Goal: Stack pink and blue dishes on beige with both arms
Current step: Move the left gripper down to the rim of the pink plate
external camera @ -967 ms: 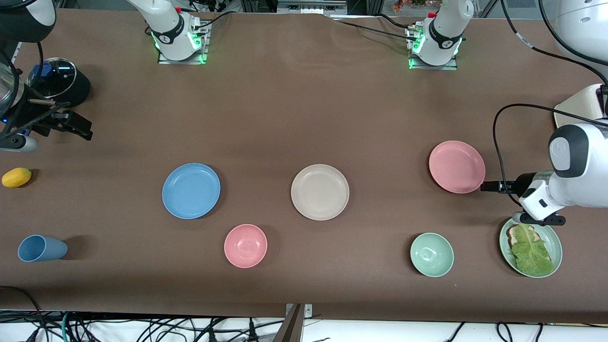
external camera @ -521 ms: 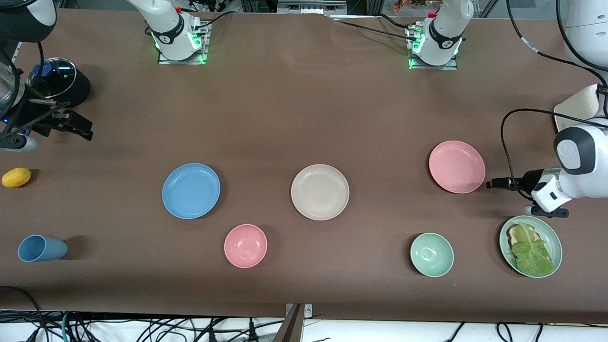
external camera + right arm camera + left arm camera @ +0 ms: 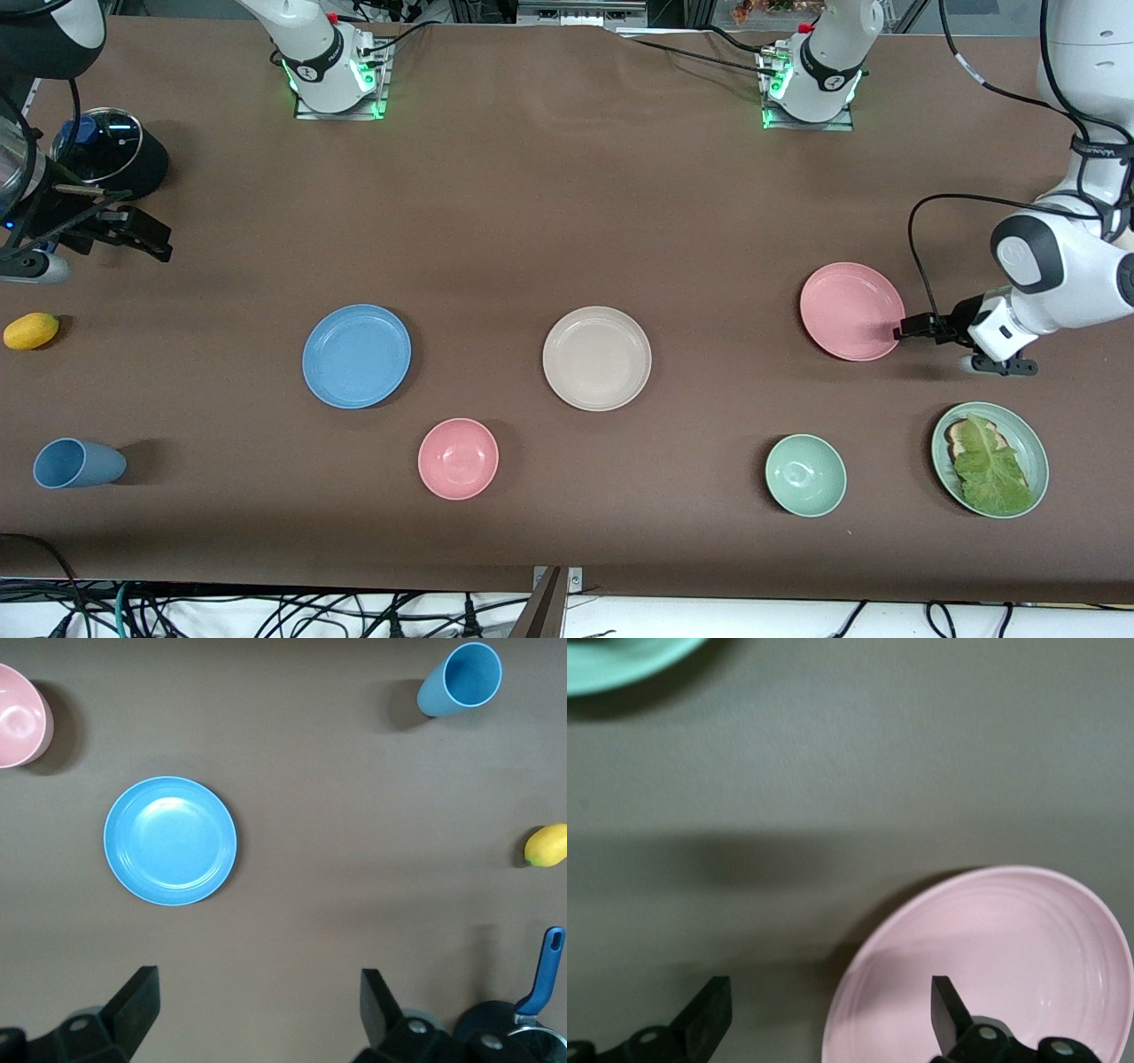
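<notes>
At the left arm's end of the table, my left gripper sits at the rim of the wide, shallow, matte pink plate, its jaws spread wide; in the left wrist view one finger is over the plate's edge and the other over bare tablecloth, gripping nothing. My right gripper waits high above the right arm's end of the table, fingers wide apart and empty. The matching round matte blue plate lies toward that end. The pale beige round matte plate sits between the blue and pink plates, well apart from both.
</notes>
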Robot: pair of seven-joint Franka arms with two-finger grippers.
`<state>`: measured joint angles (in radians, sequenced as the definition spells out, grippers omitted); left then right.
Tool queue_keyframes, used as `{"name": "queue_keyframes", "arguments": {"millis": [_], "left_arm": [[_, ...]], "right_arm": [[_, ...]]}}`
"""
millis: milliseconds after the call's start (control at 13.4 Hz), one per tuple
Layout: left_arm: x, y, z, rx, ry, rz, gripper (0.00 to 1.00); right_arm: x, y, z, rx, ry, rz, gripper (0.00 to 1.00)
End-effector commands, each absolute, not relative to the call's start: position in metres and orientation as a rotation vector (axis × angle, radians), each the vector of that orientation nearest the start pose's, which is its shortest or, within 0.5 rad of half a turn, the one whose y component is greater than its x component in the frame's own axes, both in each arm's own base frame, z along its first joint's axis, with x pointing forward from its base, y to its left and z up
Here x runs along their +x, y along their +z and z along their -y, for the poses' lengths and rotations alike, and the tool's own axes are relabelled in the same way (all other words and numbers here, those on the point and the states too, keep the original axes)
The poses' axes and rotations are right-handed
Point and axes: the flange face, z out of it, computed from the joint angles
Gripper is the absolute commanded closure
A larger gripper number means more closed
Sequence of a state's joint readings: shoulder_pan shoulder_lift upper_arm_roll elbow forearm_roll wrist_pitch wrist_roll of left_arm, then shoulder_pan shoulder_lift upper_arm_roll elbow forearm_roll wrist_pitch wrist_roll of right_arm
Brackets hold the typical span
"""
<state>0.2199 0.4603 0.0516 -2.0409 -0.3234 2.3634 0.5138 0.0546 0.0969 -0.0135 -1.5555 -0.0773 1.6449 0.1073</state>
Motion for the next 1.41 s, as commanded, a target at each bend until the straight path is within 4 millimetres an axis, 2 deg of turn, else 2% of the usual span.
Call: {"name": "queue_keyframes", "arguments": {"millis": [0, 372, 521, 669, 744, 967, 1041, 1339], "left_arm": [[0.530, 0.211, -0.143, -3.368, 0.016, 0.026, 0.01], [0.527, 0.199, -0.143, -3.384, 0.032, 0.069, 0.02], [0.526, 0.192, -0.144, -3.386, 0.033, 0.094, 0.07], [0.527, 0.183, -0.139, -3.385, 0.049, 0.085, 0.20], [0.528, 0.180, -0.139, -3.384, 0.052, 0.083, 0.33], [0.530, 0.176, -0.135, -3.383, 0.040, 0.092, 0.78], [0.530, 0.177, -0.135, -3.383, 0.038, 0.092, 0.99], [0.529, 0.177, -0.135, -3.385, 0.042, 0.089, 1.00]], "right_arm": [[0.591, 0.589, -0.019, -3.234, -0.017, -0.096, 0.00], [0.591, 0.589, -0.019, -3.234, -0.017, -0.096, 0.00], [0.591, 0.589, -0.019, -3.234, -0.017, -0.096, 0.00], [0.591, 0.589, -0.019, -3.234, -0.017, -0.096, 0.00], [0.591, 0.589, -0.019, -3.234, -0.017, -0.096, 0.00], [0.591, 0.589, -0.021, -3.234, -0.017, -0.091, 0.00], [0.591, 0.590, -0.021, -3.234, -0.022, -0.091, 0.00], [0.592, 0.596, -0.020, -3.234, -0.042, -0.095, 0.00]]}}
